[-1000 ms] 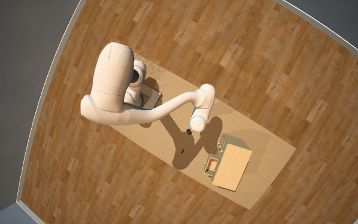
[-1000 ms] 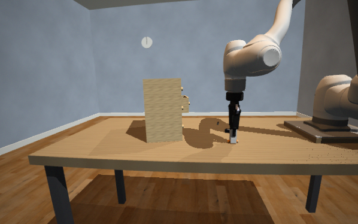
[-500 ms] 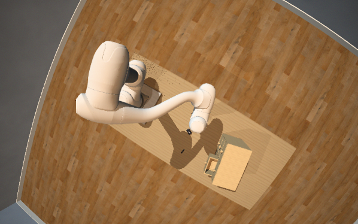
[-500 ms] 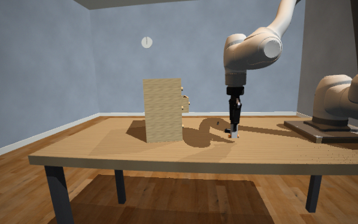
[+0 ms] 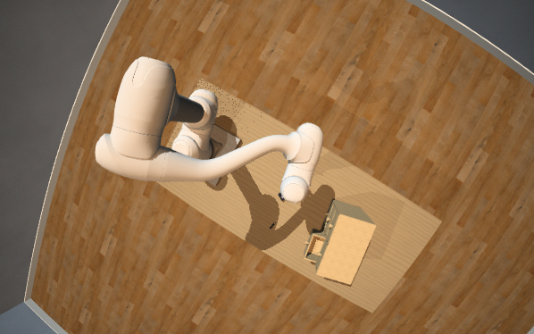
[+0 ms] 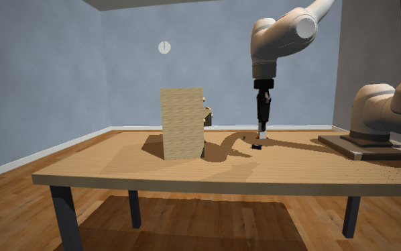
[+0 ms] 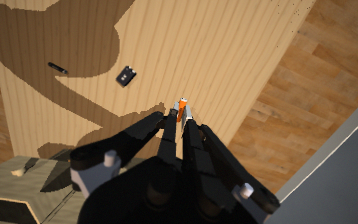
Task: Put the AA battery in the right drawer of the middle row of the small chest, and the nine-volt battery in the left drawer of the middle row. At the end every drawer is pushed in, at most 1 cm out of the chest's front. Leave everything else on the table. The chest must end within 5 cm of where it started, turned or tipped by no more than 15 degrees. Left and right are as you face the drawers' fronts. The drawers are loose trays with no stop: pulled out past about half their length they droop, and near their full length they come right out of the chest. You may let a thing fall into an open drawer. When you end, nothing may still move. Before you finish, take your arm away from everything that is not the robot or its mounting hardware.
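Note:
My gripper (image 7: 180,109) is shut on the orange AA battery (image 7: 182,107) and holds it upright between the fingertips. In the side view the gripper (image 6: 262,133) hangs just above the table top. The black nine-volt battery (image 7: 125,75) lies flat on the table a little way off, and shows in the side view too (image 6: 256,146). The small wooden chest (image 5: 345,243) stands on the table with its drawer fronts toward the arm. One drawer (image 5: 315,246) is pulled partly out; in the side view it (image 6: 207,115) sticks out at mid height.
A thin dark stick-like thing (image 7: 57,67) lies on the table beyond the nine-volt battery. The arm's base plate (image 6: 363,147) sits at the far end of the table. The table edge (image 7: 261,100) runs close to the gripper's right in the wrist view.

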